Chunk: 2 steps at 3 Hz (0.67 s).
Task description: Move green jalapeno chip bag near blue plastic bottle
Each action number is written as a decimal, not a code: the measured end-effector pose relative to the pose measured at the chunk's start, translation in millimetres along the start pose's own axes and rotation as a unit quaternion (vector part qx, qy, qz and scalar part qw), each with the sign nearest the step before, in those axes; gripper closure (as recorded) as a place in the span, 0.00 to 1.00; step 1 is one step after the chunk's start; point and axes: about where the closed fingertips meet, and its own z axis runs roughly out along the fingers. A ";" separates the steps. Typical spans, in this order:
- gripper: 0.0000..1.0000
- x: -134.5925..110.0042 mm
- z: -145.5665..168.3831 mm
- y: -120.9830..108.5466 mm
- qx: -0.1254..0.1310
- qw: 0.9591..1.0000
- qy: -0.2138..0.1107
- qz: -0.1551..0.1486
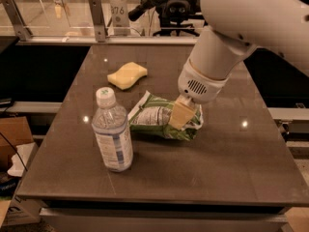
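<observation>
The gripper (182, 115) is at the right end of the green jalapeno chip bag (154, 119), low over the dark table (231, 163). Bag's left tip just beside the upright blue plastic bottle (113, 132). Yellow sponge (127, 75) behind.

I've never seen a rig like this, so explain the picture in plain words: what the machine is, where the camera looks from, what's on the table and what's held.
The big white shape at the upper right is a robot arm, part of a wheeled machine. Its gripper, the tan tip, is down on the right part of the green jalapeno chip bag. Whether it truly clamps the bag cannot be told. There is only one camera, looking down on the dark table from its near side. The bag lies flat in the middle. Close to its left stands the blue plastic bottle, upright, white cap on. Farther back lies a yellow sponge, apart from both.
</observation>
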 end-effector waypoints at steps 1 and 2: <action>0.14 -3.5 -1.8 2.7 -0.002 1.000 -0.009 -0.002; 0.00 -3.9 -1.8 3.5 -0.002 1.000 -0.009 -0.003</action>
